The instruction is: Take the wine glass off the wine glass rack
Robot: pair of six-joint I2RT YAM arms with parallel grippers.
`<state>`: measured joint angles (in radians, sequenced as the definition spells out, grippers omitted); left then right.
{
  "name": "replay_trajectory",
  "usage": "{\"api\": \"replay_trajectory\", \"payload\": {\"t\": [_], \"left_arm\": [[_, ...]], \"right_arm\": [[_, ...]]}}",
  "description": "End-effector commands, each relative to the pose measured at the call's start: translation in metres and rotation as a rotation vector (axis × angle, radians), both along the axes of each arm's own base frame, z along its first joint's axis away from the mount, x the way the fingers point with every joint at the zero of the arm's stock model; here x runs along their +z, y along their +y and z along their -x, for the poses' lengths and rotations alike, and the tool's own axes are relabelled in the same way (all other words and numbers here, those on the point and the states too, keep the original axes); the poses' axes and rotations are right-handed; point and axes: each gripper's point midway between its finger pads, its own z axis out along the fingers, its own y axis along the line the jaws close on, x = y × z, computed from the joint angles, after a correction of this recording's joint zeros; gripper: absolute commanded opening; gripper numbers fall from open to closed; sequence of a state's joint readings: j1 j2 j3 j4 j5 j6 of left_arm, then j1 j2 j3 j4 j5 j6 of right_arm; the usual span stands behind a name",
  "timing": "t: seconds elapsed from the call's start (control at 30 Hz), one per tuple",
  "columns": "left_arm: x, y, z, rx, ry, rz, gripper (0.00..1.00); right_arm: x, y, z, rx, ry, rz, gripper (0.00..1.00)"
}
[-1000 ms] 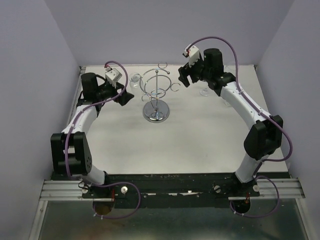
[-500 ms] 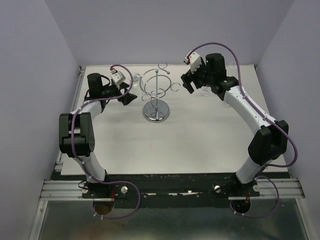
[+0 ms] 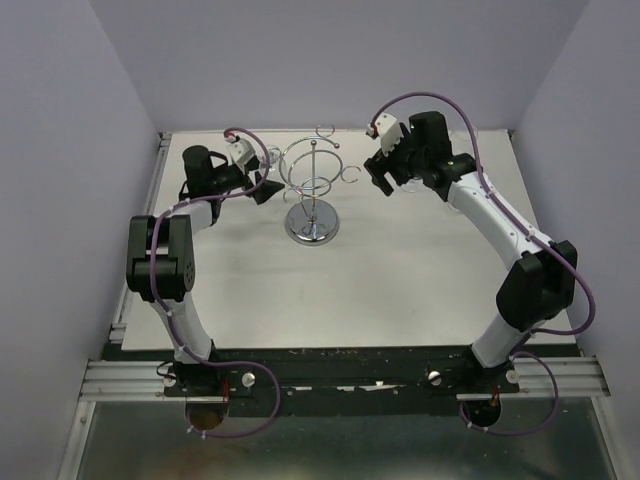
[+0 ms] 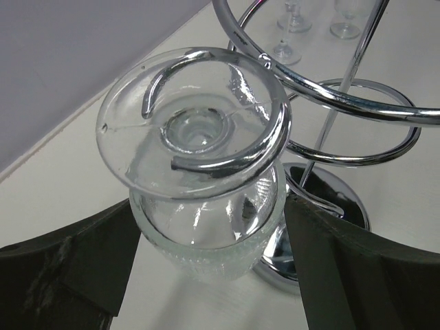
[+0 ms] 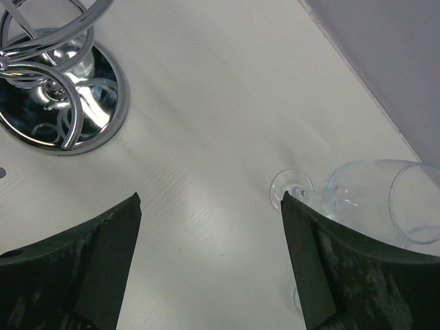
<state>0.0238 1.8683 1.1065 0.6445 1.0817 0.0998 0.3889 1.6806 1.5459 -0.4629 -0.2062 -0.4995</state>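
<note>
Now the left gripper (image 4: 208, 271), spread, flanks the wine glass (image 4: 196, 130) hanging foot-up in a left ring of the wine glass rack (image 4: 323, 93); the right gripper (image 5: 210, 265) hovers spread.

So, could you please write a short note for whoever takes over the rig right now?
Left gripper: open, its fingers on either side of the bowl of the wine glass; I cannot tell whether they touch it.
Right gripper: open and empty, above the table to the right of the rack.
The wine glass hangs upside down, its foot resting in a chrome ring on the rack's left side.
A second glass stands upright on the table under the right gripper.
Done: the left arm is lined up on the bowl.
Left: close on the bowl, slide the foot out of the ring, and set the glass down.
</note>
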Motion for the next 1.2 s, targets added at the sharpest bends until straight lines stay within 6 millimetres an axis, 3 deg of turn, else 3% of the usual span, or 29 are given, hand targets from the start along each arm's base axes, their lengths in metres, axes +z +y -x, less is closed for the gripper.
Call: {"api": "replay_trajectory", "payload": {"t": [0.0, 0.27, 0.5, 0.93, 1.17], "left_arm": [[0.008, -0.014, -0.003, -0.064, -0.057, 0.011, 0.99], [0.011, -0.013, -0.009, -0.058, -0.066, 0.01, 0.93], [0.021, -0.017, -0.003, -0.094, -0.067, 0.031, 0.74], [0.042, -0.016, 0.008, -0.061, -0.119, 0.061, 0.51], [0.058, -0.002, -0.008, 0.035, -0.17, 0.077, 0.4]], "right_arm": [[0.0, -0.007, 0.004, -0.011, 0.006, 0.038, 0.9], [-0.004, -0.009, 0.005, -0.012, 0.014, 0.045, 0.9], [-0.005, -0.007, 0.003, -0.007, 0.015, 0.042, 0.9], [-0.011, -0.007, 0.008, 0.008, 0.027, 0.048, 0.9], [-0.011, -0.006, 0.006, 0.008, 0.027, 0.048, 0.9]]}}
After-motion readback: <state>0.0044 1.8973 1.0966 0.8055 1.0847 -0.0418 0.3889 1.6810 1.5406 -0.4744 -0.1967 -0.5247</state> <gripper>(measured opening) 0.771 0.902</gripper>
